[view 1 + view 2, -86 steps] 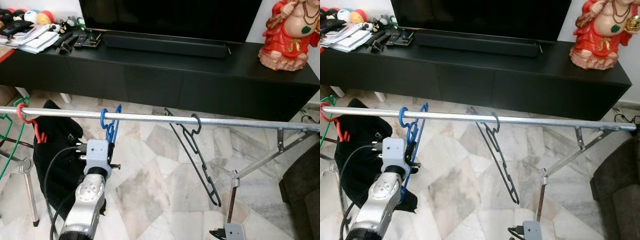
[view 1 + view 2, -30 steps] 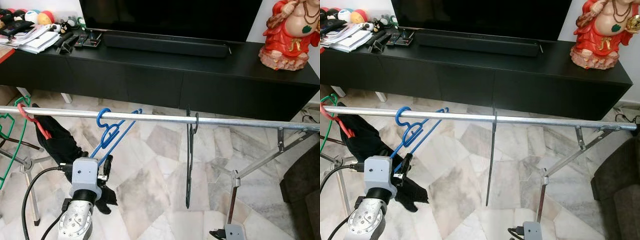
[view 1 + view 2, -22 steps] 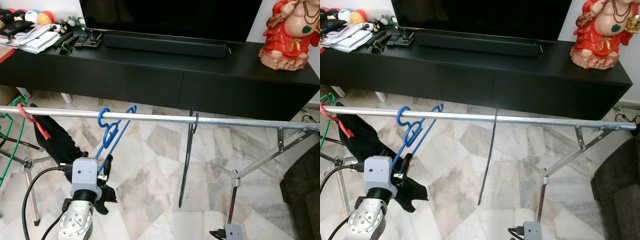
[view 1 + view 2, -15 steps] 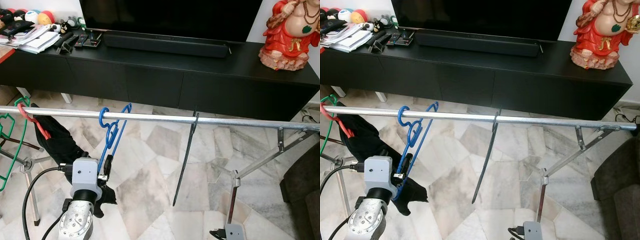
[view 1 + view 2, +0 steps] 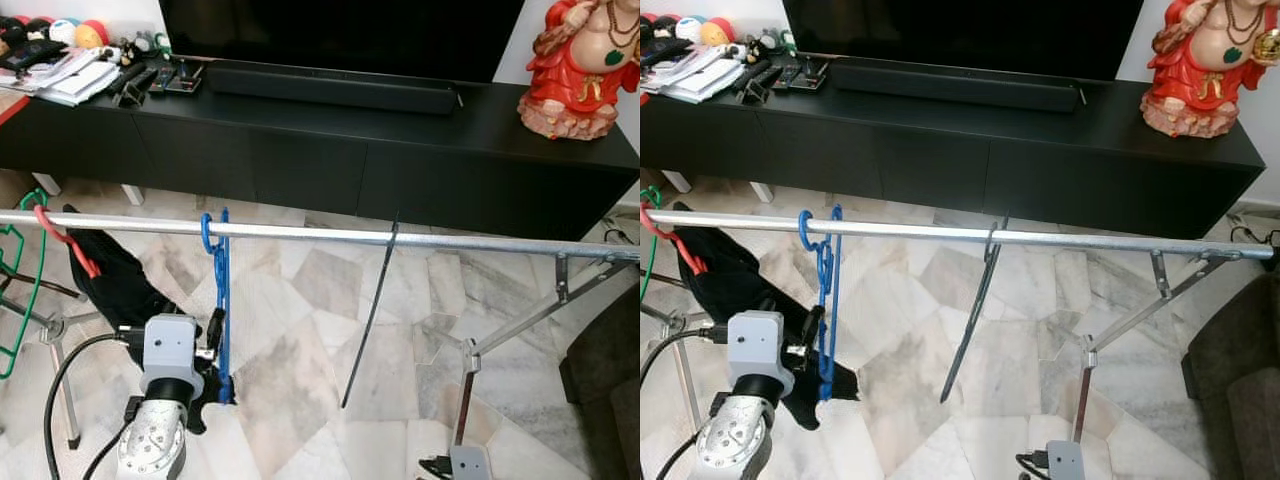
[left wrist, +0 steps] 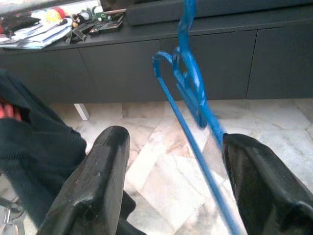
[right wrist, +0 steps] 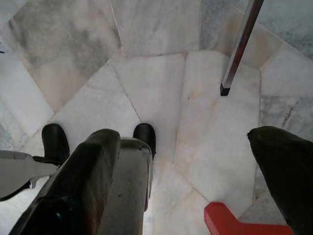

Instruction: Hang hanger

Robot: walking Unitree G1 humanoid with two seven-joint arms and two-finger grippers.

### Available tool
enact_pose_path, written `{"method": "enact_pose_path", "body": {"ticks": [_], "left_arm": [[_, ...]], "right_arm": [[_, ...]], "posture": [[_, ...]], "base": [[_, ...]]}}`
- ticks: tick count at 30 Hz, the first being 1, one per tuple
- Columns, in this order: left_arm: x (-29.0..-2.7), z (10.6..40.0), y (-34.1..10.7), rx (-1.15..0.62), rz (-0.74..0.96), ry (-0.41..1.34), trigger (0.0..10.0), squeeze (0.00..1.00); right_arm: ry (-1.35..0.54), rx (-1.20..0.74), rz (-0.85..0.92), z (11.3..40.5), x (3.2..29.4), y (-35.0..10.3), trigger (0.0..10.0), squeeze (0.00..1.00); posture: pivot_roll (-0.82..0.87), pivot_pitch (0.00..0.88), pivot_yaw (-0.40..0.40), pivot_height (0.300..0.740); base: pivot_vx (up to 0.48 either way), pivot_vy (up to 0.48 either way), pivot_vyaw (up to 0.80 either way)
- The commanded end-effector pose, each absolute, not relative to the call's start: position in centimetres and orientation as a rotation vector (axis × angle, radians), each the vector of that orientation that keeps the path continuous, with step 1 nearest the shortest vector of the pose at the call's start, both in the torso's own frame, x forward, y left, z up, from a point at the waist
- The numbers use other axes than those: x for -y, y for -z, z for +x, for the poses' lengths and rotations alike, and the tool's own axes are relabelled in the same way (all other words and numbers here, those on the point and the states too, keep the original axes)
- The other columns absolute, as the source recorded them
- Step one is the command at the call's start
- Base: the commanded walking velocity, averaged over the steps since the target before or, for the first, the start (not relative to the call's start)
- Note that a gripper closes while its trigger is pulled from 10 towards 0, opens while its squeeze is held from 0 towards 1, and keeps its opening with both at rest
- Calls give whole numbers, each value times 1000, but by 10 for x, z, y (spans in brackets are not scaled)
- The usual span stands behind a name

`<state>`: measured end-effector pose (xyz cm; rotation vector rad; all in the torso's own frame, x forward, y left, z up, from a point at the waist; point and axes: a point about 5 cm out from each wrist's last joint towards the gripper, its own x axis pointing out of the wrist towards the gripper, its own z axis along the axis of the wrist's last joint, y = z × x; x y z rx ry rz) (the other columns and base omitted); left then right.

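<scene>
Since the frame half a second back, blue hanger (image 5: 216, 300) has swung from a slant to hang nearly straight down, edge-on, its hook over the rail (image 5: 300, 233); black hanger (image 5: 370, 315), well off toward the right arm's side, has tilted a bit further out at the bottom. Left gripper (image 6: 168, 186) sits below the rail with fingers (image 6: 95, 181) spread wide; in the wrist view the blue hanger's lower bar runs through the gap, close by one finger, and whether it touches cannot be told. Nothing is pinched. Red hanger (image 5: 62, 240) and a dark garment (image 5: 115, 285) hang off to the gripper's outer side, with a green hanger (image 5: 25, 280) beyond them. Right gripper (image 7: 193, 181) hangs low over the marble floor (image 7: 156, 88), spread and empty, next to a rack leg (image 7: 239, 49). Step in hand, by the look of it: release done, hanger hooked, task near its end. Next move likely calls for drawing the left gripper down and back clear of the blue frame without snagging the lower bar, since any brush could swing it or lift the hook off the rail. Blue hanger may be swinging yet; worth letting it settle.
</scene>
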<state>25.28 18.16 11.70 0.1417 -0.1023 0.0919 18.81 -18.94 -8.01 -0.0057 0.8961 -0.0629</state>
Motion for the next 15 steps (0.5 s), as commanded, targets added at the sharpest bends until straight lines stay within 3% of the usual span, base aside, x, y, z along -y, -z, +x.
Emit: {"method": "enact_pose_path", "body": {"ticks": [1,15], "left_arm": [[-185,250,-117,101,131,-115,10000,0],[-184,251,-116,102,132,-109,10000,0]], "right_arm": [[78,-926,11,178,190,85,10000,0],[81,-926,13,178,190,85,10000,0]], "posture": [[-49,183,3,740],[-48,172,3,740]], "base": [[-277,0,0],[-280,0,0]]}}
